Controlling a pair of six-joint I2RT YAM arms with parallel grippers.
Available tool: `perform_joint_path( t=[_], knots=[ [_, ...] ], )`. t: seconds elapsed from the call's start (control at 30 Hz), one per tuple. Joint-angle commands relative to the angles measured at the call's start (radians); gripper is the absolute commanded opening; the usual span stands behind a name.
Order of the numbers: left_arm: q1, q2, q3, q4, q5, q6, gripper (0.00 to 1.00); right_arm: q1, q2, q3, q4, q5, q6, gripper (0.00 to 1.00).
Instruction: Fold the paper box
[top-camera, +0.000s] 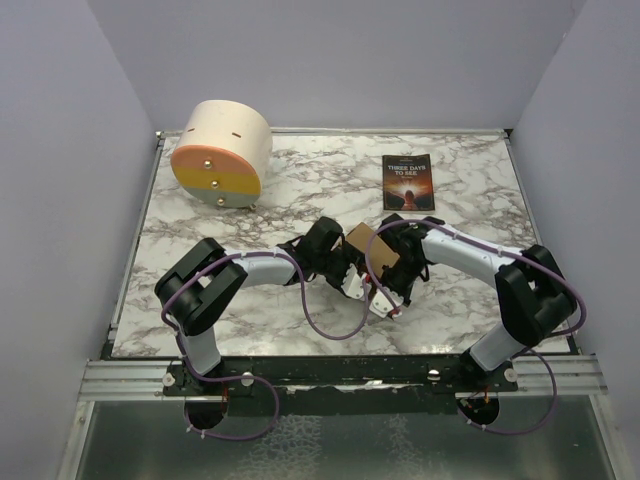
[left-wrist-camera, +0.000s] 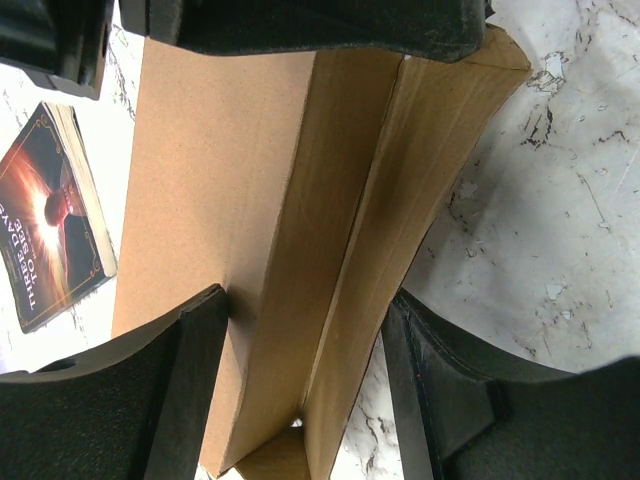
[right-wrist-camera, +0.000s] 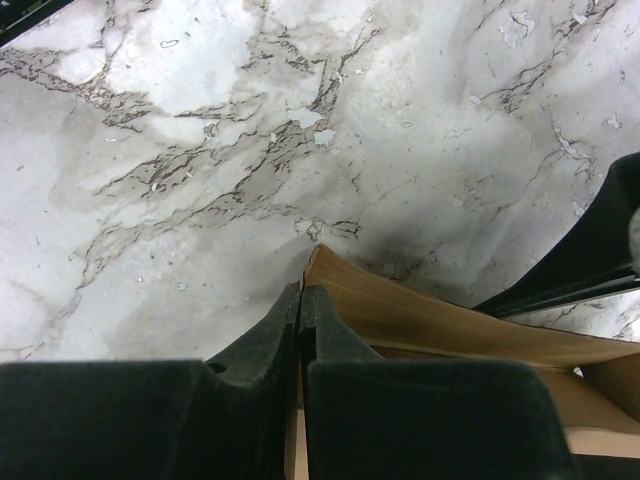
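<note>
The brown paper box (top-camera: 370, 248) stands partly folded at the middle of the marble table, held between both arms. My left gripper (top-camera: 348, 268) straddles it from the left. In the left wrist view the box (left-wrist-camera: 260, 180) fills the space between the jaws of my left gripper (left-wrist-camera: 305, 310), with one finger (left-wrist-camera: 190, 380) pressed on its broad panel and the other against its folded side wall. My right gripper (top-camera: 392, 272) is pinched shut on a thin upright wall of the box (right-wrist-camera: 420, 320). Its fingertips (right-wrist-camera: 301, 292) meet at the wall's top corner.
A dark-covered paperback book (top-camera: 407, 181) lies flat behind the box, and it also shows in the left wrist view (left-wrist-camera: 50, 220). A big cream cylinder with an orange-yellow face (top-camera: 220, 152) sits at the back left. Grey walls enclose the table (top-camera: 200, 230).
</note>
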Motion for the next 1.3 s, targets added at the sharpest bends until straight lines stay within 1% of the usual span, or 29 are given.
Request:
perform_joint_path(
  t=[0.0, 0.67, 1.27],
  knots=[
    [0.001, 0.065, -0.025, -0.15, 0.004, -0.042, 0.62, 0.024, 0.02, 0.03, 0.005, -0.101, -0.467, 0.01],
    [0.004, 0.061, -0.024, -0.155, 0.004, -0.038, 0.62, 0.022, -0.025, 0.042, -0.01, -0.047, -0.405, 0.01],
    [0.004, 0.061, -0.022, -0.158, 0.003, -0.037, 0.62, -0.001, -0.023, 0.085, -0.028, -0.036, -0.389, 0.01]
  ],
)
